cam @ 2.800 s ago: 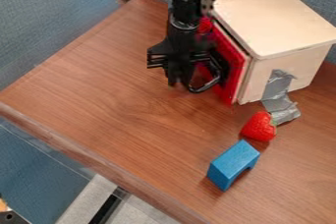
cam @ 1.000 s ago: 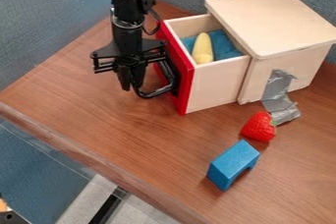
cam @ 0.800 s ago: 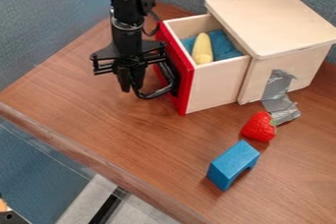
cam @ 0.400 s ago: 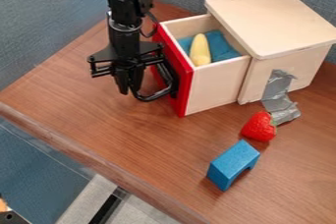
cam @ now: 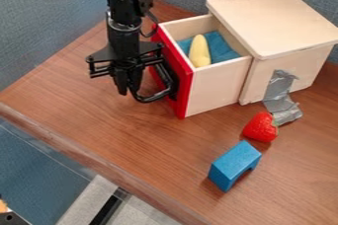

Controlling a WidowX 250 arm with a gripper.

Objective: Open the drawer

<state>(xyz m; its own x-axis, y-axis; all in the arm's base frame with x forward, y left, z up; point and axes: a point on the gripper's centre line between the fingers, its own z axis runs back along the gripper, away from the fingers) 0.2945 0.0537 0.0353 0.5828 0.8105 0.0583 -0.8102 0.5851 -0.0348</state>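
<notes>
Drawer (cam: 214,88) stands open, gripper (cam: 129,90) down at its handle (cam: 155,95)

The drawer juts from the left side of a pale wooden cabinet (cam: 274,21), partly out, with its rear portion beneath the cabinet's overhanging top. Its red front panel (cam: 182,91) faces left and toward the camera, and the dark looped handle sticks out from it. The black gripper hangs at the outer end of that loop, to the left of the panel and above the wooden tabletop (cam: 132,140). Whether the claw is clenched on the handle or loose around it, I cannot tell.

Inside the drawer, a pale yellow, tapered toy (cam: 199,54) lies on a blue cloth (cam: 222,49), its narrow end toward the far side.

Crumpled silver tape (cam: 278,88) runs down the cabinet's near side and onto the tabletop. Just beside its lower end sits a red toy strawberry (cam: 259,128), green cap toward the tape. Nearer the camera lies a blue arch block (cam: 234,161), tilted across the view, its cut-out at the lower right. Blue-grey fabric panels (cam: 46,29) rise behind the tabletop.
</notes>
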